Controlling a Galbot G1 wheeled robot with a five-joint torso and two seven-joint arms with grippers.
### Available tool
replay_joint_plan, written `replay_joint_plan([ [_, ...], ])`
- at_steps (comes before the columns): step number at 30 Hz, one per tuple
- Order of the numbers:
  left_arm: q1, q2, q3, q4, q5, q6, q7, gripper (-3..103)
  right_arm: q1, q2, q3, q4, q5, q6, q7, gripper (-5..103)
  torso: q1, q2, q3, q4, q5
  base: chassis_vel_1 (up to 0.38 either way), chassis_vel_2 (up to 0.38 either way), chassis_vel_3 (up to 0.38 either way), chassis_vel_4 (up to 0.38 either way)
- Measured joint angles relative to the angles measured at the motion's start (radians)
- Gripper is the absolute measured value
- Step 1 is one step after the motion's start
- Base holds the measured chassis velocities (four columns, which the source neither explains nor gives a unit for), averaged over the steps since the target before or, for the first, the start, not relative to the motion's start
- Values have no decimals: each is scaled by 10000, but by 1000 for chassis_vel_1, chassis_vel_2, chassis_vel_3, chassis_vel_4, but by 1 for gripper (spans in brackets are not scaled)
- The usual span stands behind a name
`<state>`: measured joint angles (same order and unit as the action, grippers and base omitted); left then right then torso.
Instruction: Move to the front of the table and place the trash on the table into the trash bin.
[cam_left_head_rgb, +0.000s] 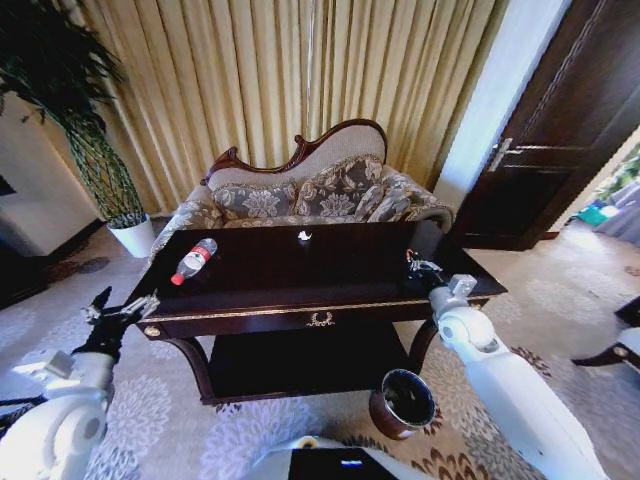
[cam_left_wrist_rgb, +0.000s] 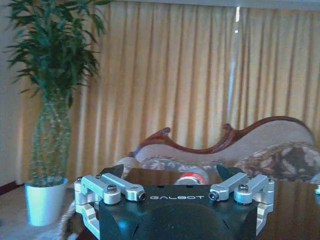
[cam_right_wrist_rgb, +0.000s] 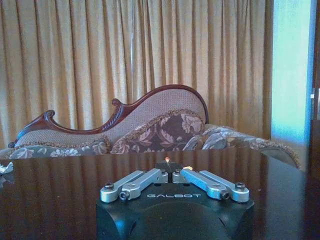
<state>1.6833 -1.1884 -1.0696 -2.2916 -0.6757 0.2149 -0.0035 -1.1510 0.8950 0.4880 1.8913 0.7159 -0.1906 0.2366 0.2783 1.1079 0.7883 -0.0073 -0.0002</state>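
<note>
The tabletop (cam_left_head_rgb: 330, 270) stands in front of the robot, with the sofa (cam_left_head_rgb: 310, 195) just behind it and curtains (cam_left_head_rgb: 300, 70) behind the sofa. On the tabletop the bottle (cam_left_head_rgb: 193, 261) lies toward the left end, a paper bit (cam_left_head_rgb: 304, 236) sits near the far edge at the middle, and a tiny piece (cam_right_wrist_rgb: 167, 159) is held above the right end — right at the tips of the right gripper (cam_left_head_rgb: 415, 264), which is over that end. The left gripper (cam_left_head_rgb: 125, 310) hangs off the tabletop's left front corner. The trash bin (cam_left_head_rgb: 402, 404) stands on the floor before the tabletop, right of centre. A potted plant (cam_left_head_rgb: 95, 150) stands left of the sofa; a door (cam_left_head_rgb: 560, 130) lies to the right.
</note>
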Motion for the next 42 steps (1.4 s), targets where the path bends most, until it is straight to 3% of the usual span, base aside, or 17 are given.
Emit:
replay_joint_plan([
  [23, 65, -47, 130, 93, -84, -118, 400, 100, -664, 212, 458, 557, -249, -64, -19, 0, 2, -1, 1, 3, 2, 22, -22, -21, 20],
  [42, 176, -217, 122, 25, -31, -106, 418, 100, -563, 288, 4, 300, -392, -58, -28, 0, -8, 7, -4, 1, 0, 196, -199, -196, 189],
])
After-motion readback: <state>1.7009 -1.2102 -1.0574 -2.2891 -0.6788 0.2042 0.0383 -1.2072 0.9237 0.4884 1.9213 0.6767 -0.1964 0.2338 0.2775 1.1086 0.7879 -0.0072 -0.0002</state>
